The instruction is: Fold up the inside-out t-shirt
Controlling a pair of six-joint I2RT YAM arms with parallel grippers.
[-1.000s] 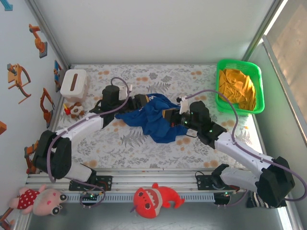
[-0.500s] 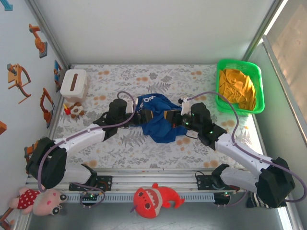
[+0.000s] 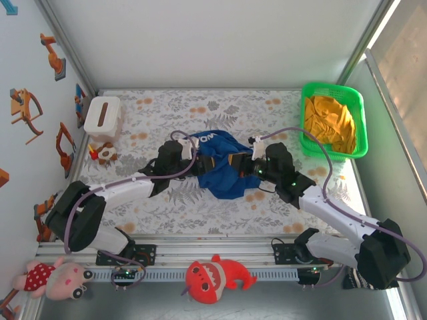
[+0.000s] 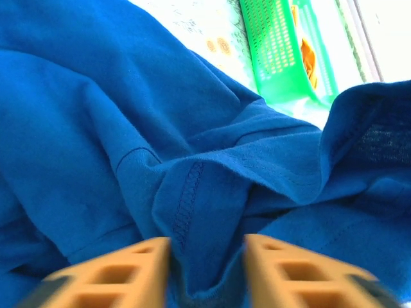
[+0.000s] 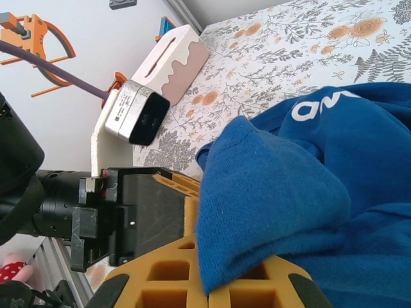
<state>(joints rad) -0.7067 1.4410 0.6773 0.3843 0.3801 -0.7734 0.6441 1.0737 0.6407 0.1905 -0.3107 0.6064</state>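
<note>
The left end effector (image 4: 207, 260) has slid inward and is closing on the inside-out t-shirt (image 4: 96, 115).

So the t-shirt (image 4: 128, 115) was soft matte knit cloth with a stitched hem, the basket (image 4: 276, 51) glossy green perforated plastic, and the table cover (image 3: 200, 200) looked like matte printed fabric.

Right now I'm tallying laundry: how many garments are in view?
2. The blue t-shirt lies bunched in the middle of the table; the orange-yellow garment sits in the green basket at the far right corner. The basket may hide more beneath.
</note>
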